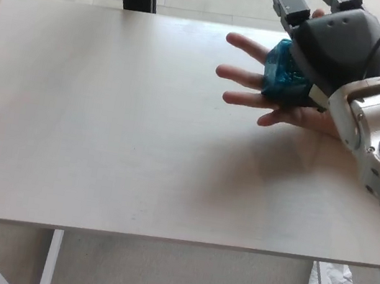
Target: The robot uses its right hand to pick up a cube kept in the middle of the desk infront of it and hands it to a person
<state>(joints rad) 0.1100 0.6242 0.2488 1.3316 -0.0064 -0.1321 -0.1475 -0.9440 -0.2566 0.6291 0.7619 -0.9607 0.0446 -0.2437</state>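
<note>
Cube (282,77), translucent blue, rests on person's open palm (284,103) above far right of desk (103,135). Our right hand (334,46) sits over it, fingers (290,2) spread, lifted clear above cube's top, released. We see cube just below our palm.

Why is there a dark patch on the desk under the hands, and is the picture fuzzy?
In the head view, that patch is a soft shadow on the desk, cast by the person's hand and the robot hand above it; the blue cube looks a little blurry, while the desk edges stay fairly sharp.
</note>
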